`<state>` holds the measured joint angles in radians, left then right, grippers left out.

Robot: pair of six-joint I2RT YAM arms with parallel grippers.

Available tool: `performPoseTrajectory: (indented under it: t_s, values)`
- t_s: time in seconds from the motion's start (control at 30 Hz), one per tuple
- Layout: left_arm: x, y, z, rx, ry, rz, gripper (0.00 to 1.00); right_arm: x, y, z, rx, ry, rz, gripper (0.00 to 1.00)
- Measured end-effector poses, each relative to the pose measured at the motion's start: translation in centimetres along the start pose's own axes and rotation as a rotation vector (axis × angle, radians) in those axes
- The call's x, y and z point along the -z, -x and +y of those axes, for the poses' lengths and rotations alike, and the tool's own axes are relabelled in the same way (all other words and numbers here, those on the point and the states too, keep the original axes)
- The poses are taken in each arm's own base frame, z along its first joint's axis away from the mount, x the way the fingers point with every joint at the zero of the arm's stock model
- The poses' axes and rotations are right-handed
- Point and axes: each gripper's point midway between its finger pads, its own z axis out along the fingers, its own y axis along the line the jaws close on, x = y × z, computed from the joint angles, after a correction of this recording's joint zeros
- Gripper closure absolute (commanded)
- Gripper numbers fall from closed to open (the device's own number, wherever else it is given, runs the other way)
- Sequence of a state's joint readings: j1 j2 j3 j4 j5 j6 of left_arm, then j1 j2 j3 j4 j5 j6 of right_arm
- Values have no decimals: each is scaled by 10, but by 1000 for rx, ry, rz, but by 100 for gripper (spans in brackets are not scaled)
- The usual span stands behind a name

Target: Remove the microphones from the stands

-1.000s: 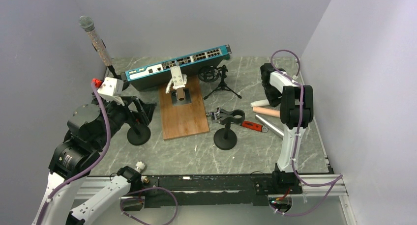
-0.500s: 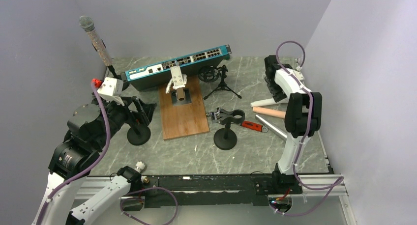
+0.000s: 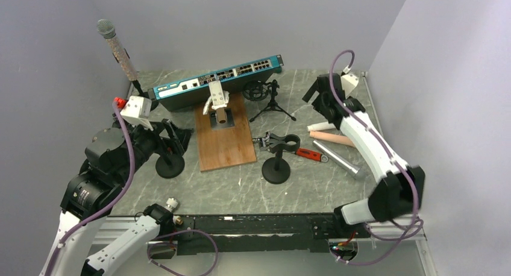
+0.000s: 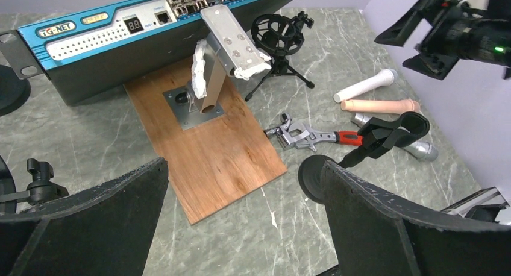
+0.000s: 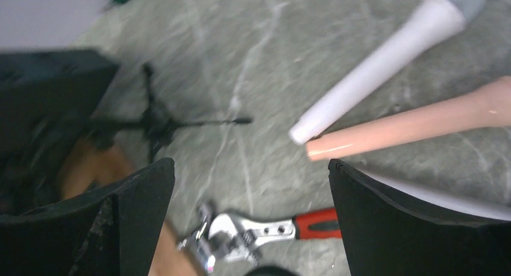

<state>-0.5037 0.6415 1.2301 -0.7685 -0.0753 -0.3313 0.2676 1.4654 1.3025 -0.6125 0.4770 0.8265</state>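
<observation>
On the blue switch (image 4: 120,38), label (image 4: 57,29) reads TG-NET

Grey marbled tabletop (image 5: 253,59). White microphone (image 5: 385,59) lying flat, grille end toward upper right. Peach-coloured cylinder (image 5: 416,124) just below it, near end close beside the microphone's butt. Adjustable wrench (image 5: 265,229) at lower centre, red handle pointing right. Small black tripod (image 5: 163,122) at left, blurred. Brown patch at lower left, too blurred to name. Pincer (image 5: 250,167) spread wide, black fingers (image 5: 410,228) filling both lower corners.
</observation>
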Motion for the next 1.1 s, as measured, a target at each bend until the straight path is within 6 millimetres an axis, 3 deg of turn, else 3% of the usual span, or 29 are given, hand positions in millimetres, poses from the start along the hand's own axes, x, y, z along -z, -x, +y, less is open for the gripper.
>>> performPoseTrajectory:
  t_s: [0.1, 0.3, 0.4, 0.5, 0.73, 0.87, 1.0, 1.1]
  values:
    - [0, -4, -1, 7, -6, 8, 0, 40, -5, 16, 51, 208, -9, 0]
    - [4, -4, -4, 31, -23, -3, 1, 117, 18, 54, 28, 583, -69, 0]
    - [10, -4, -3, 46, -25, -24, 1, 157, 8, 85, 24, 806, -47, 0]
    - [21, 1, -1, 58, -26, -71, 0, 190, -24, 116, 27, 983, 38, 0]
    - [62, 22, 9, 76, -6, -232, 1, 263, -131, 187, 34, 1256, 305, 0]
    - [83, 29, 17, 84, 17, -307, 1, 281, -184, 224, 6, 1273, 427, 0]
    - [93, 37, 20, 69, 32, -338, 1, 288, -223, 266, -38, 1258, 531, 0]
    - [95, 38, 22, 53, 41, -337, 1, 290, -246, 295, -70, 1238, 571, 10]
